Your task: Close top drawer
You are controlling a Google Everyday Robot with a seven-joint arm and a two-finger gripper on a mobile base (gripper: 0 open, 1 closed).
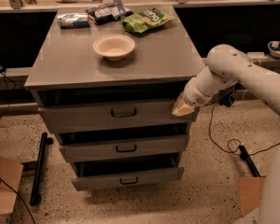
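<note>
Hand [183, 107] against top drawer [84, 118], right end

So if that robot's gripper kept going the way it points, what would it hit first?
Most likely the top drawer: the gripper sits at the right end of its front, seemingly touching it, though depth is unclear.

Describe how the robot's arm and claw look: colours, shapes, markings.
The arm is smooth white, built of thick rounded tubes with a bulbous joint dotted by small dark holes. The claw, a pale tan wedge, sits at the right end of the top drawer front.
</note>
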